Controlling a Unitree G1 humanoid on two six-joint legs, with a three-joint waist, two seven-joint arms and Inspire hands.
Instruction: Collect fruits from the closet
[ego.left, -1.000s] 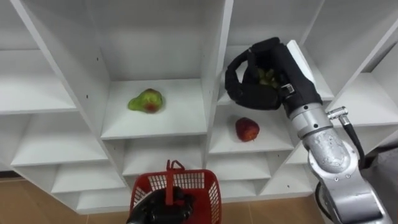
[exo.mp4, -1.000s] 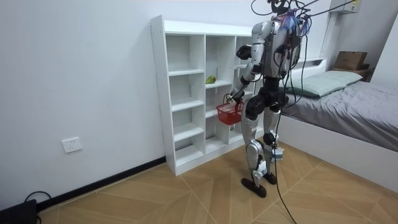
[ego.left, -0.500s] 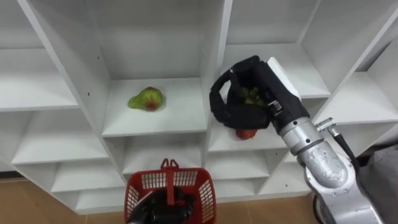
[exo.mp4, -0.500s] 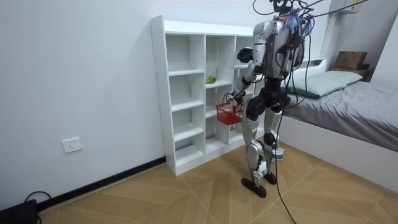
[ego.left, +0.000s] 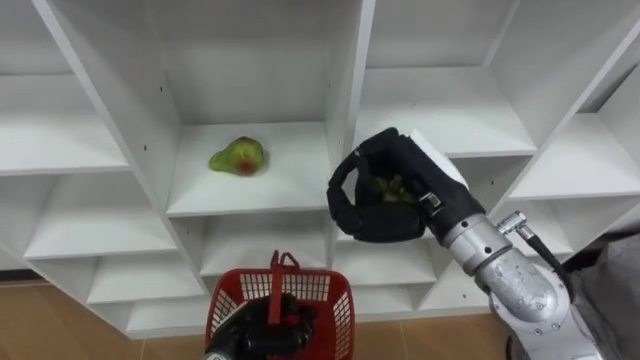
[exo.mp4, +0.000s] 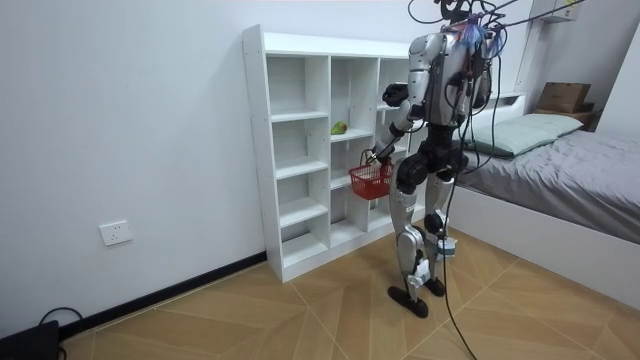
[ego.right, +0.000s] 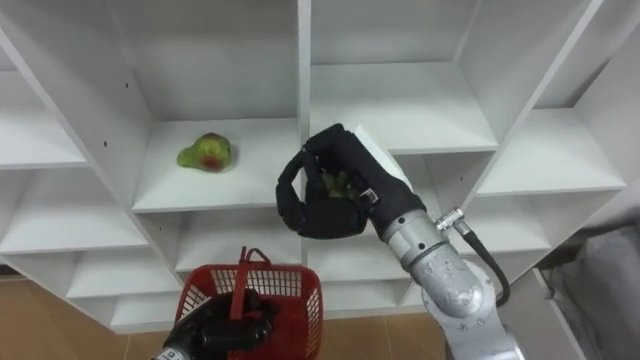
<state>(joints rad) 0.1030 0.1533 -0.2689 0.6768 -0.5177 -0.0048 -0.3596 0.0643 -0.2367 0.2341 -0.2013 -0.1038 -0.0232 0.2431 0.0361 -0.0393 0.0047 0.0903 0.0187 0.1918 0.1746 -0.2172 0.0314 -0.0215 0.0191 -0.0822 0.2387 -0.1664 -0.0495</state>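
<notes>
The right hand (ego.left: 372, 205) is in the middle of the frame, in front of the white closet (ego.left: 345, 90). Its fingers are curled round a small bunch of green grapes (ego.left: 386, 186), so the hand is closed on them and holds them up in the air, off any shelf.

The red basket (ego.left: 318, 298) is at the bottom of the frame, below the right hand and a little to the left. Its open top faces up. The left hand (ego.left: 262, 336) is at the lower edge of the frame with its fingers curled round the basket's handle (ego.left: 279, 268), so it holds the basket up.

I think the next move is to bring the grapes down and a bit left, until they are over the open basket, and then let go. The right hand is the one to do it, because the left hand is busy with the basket.

One more fruit, green with a red patch (ego.left: 238, 157), lies on a shelf (ego.left: 290, 185) in the upper left part of the frame, well apart from both hands.

In the room view the robot stands right in front of the closet on a wooden floor (exo.mp4: 300, 310). A bed (exo.mp4: 570, 180) is on the room view's right.
</notes>
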